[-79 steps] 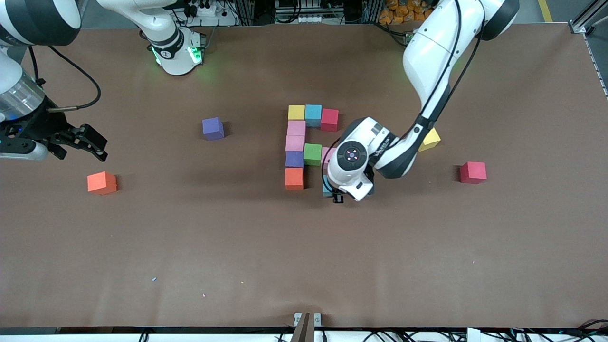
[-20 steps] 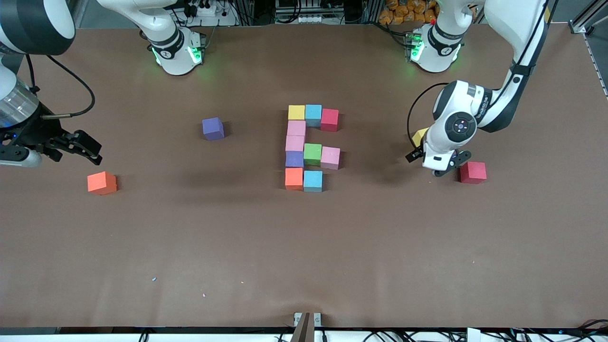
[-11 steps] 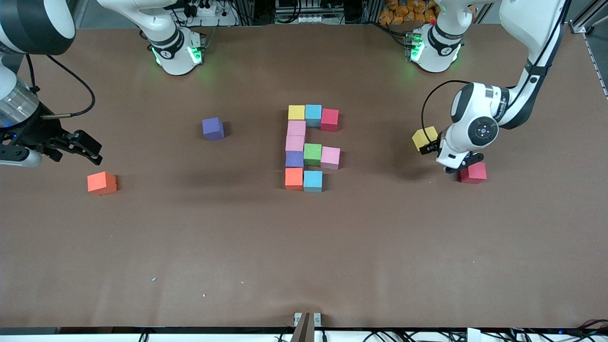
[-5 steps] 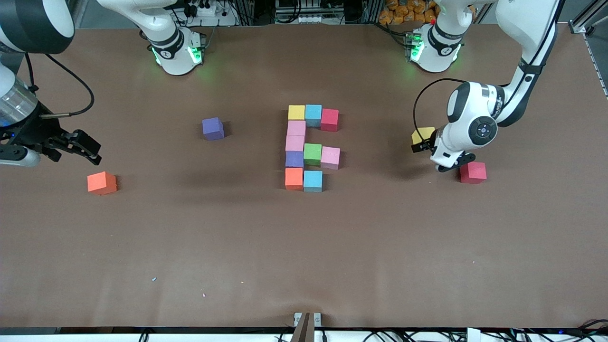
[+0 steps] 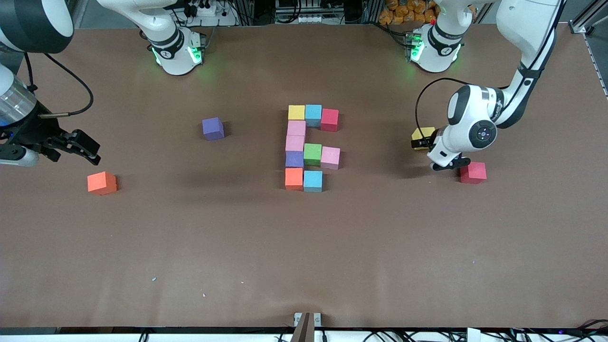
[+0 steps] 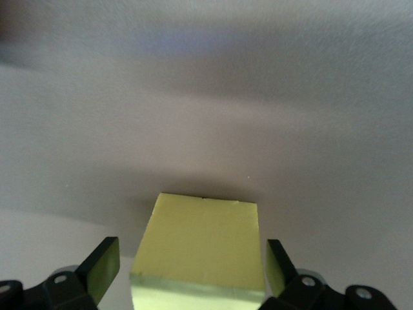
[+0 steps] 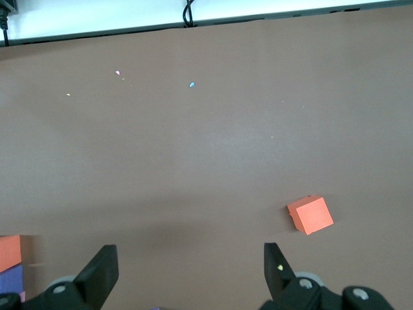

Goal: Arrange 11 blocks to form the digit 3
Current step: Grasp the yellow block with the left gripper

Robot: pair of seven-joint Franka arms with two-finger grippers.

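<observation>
While it waits over the bare left edge of the front frame, the right tool [image 5: 80,145] is kept spread and empty above the loose orange block [image 5: 101,183], a loose purple block [image 5: 213,128] is left at centre-left, and the unfinished digit is laid at the frame's middle, two blocks apparently short. At the right of the frame the left tool [image 5: 433,151] is lowered with its fingers [image 6: 103,268] released either side of the yellow block [image 6: 201,248], judged ready to be clenched, and a loose red block [image 5: 472,172] is left just beside it. Everything is carried on a brown matte bench [image 5: 304,256], with cables and racks seen along the top edge.
</observation>
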